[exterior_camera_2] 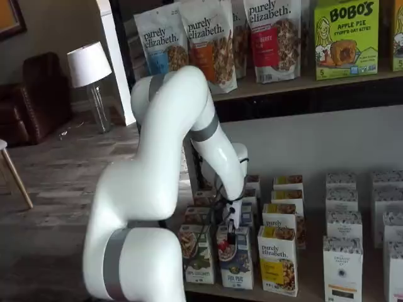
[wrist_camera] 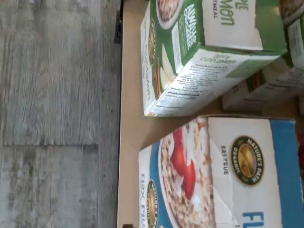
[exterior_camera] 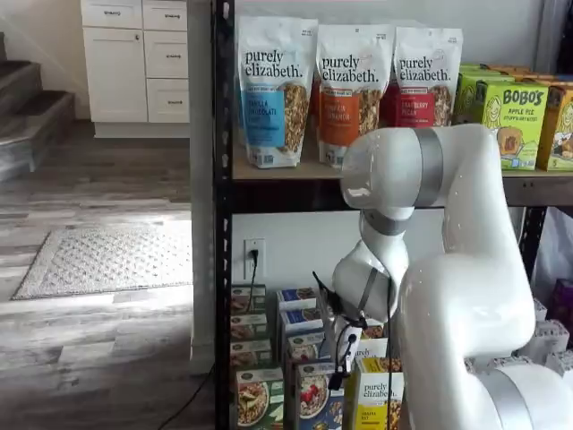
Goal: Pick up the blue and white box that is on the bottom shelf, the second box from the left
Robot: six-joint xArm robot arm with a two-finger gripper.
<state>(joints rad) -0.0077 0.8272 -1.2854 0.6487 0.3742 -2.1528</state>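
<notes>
One gap being watched: blue and white box (exterior_camera_2: pixel 237 263) standing upright on bottom shelf (exterior_camera_2: pixel 302 290), directly below gripper (exterior_camera_2: pixel 232 231); fingers being held wide, nothing gripped; long axis vertical.

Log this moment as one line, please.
phase: approach | gripper: above blue and white box, no contact seen | box: upright on bottom shelf
</notes>
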